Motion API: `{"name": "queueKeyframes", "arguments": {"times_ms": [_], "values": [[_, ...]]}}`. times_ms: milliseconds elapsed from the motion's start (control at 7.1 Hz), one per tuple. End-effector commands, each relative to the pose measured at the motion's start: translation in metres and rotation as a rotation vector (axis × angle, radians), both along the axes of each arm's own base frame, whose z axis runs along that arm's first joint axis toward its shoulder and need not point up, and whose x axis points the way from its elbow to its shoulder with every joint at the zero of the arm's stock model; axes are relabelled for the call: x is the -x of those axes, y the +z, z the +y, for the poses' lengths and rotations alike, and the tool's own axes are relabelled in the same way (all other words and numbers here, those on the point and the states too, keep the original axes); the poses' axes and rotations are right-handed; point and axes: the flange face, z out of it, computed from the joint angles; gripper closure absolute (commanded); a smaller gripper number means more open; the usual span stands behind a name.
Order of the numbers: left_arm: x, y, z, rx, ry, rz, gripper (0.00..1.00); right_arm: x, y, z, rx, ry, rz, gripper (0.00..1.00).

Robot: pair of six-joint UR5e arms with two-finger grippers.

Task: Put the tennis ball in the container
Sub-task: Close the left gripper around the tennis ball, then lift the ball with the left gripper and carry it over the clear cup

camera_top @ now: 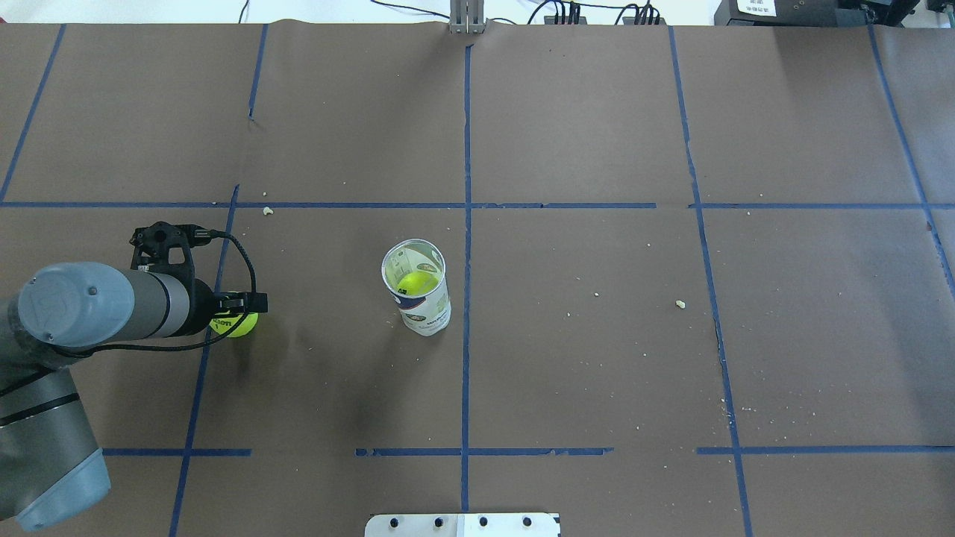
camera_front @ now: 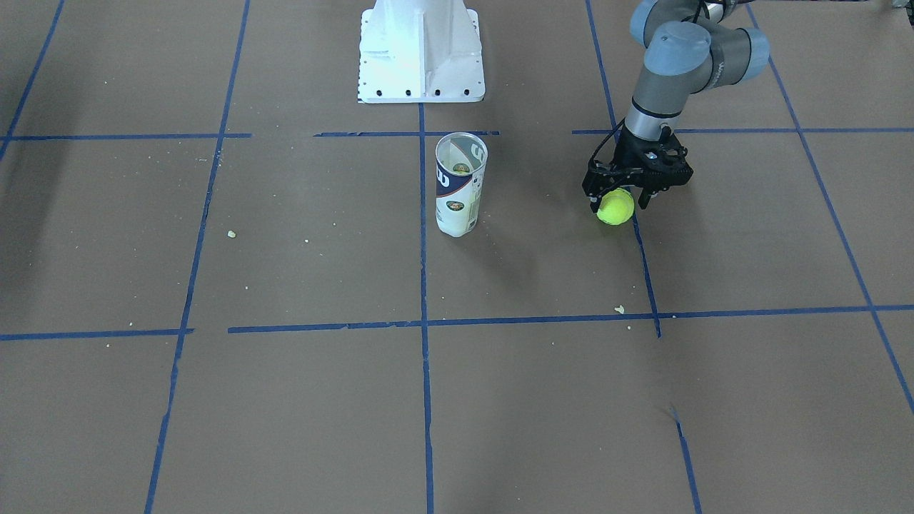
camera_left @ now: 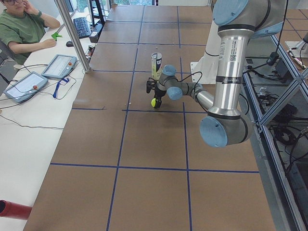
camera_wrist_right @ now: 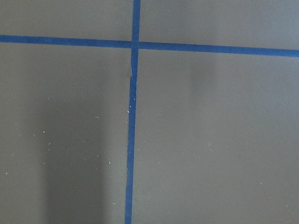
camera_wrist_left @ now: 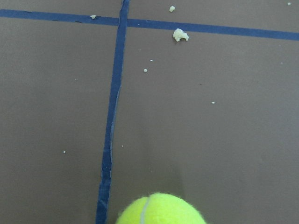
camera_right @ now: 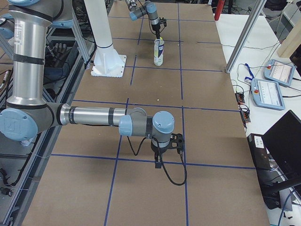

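A yellow-green tennis ball [camera_front: 615, 208] sits between the fingers of my left gripper [camera_front: 618, 204], which is open around it low over the brown paper. The overhead view shows this ball [camera_top: 239, 324] partly under the wrist, and the left wrist view shows only its top [camera_wrist_left: 159, 211]. The container [camera_front: 460, 184], a clear tube with a white and navy label, stands upright and open-topped near the table's middle, well apart from the gripper. Inside the container [camera_top: 425, 317] lies another tennis ball [camera_top: 416, 283]. My right gripper [camera_right: 162, 151] hangs over the table far from both; I cannot tell its state.
The white robot base [camera_front: 421, 50] stands behind the tube. Blue tape lines cross the brown paper, with small crumbs [camera_front: 619, 309] scattered on it. An operator [camera_left: 21, 31] sits at a side table with tablets [camera_left: 60, 65] beyond the table's far edge.
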Motion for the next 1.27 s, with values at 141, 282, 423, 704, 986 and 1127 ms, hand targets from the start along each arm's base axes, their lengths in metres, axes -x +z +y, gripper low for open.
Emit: {"name": "queueKeyframes", "arguments": {"times_ms": [141,282,423,704,986,1127], "values": [[-0.011,-0.001,0.002,0.001,0.015,0.002,0.72,0.0,-0.001,-0.001,-0.001,0.0,0.0,0.0],[-0.006,-0.012,0.002,-0.008,0.015,0.019,0.97,0.0,0.0,0.0,0.0,0.0,0.0,0.0],[0.005,-0.025,0.004,-0.024,0.015,0.034,1.0,0.0,0.0,0.0,0.0,0.0,0.0,0.0],[0.029,-0.071,0.004,-0.03,0.004,0.038,1.0,0.0,0.0,0.0,0.0,0.0,0.0,0.0],[0.072,-0.156,-0.027,0.012,-0.033,0.075,1.0,0.0,0.0,0.0,0.0,0.0,0.0,0.0],[0.066,-0.204,-0.033,0.031,-0.033,0.056,1.0,0.0,0.0,0.0,0.0,0.0,0.0,0.0]]}}
